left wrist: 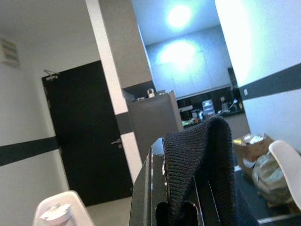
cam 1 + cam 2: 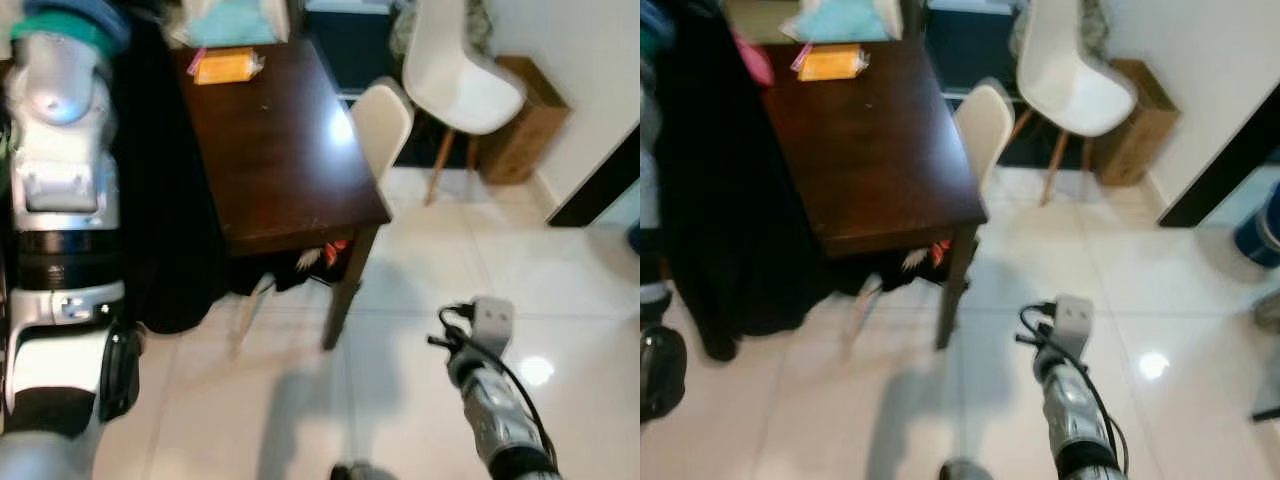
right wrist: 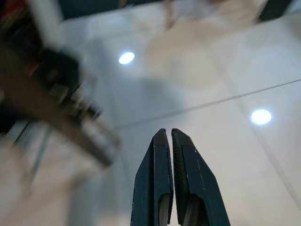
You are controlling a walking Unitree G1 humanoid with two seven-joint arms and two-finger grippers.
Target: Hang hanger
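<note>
Two silver arms before a dark wooden table. At far left, left arm (image 2: pixel 60 170) raised close to the head camera, forearm upright. In its wrist view, left gripper (image 1: pixel 169 155) pointing up toward a ceiling light, black fingers (image 1: pixel 143 197) wrapped by a fold of black knit garment (image 1: pixel 202 160) that drapes over the tips; fingers apart or clamped, cannot tell under the cloth. Hanger itself not to be made out beneath the knit, so no telling its long axis or which way it points. Behind the gripper, a black door (image 1: pixel 84 136) and a grey pillar (image 1: pixel 127 56).

Just right of the raised arm, dark clothing (image 2: pixel 165 200) hanging down to the tiled floor (image 2: pixel 560 290), touching the table's left edge. Next, dark wooden table (image 2: pixel 280 150), with an orange packet (image 2: pixel 228 66) near its far end. Against the table's right side, a cream chair (image 2: pixel 382 122) pushed in. Farther right, a white shell chair (image 2: pixel 458 70) on wooden legs, and just beside it a cardboard box (image 2: pixel 525 125) at the wall.

At lower right, right arm (image 2: pixel 495 410) low over the tiles, cable looped along it. In its wrist view, right gripper (image 3: pixel 168 134) with fingers pressed together, holding nothing, aimed at glossy floor.
</note>
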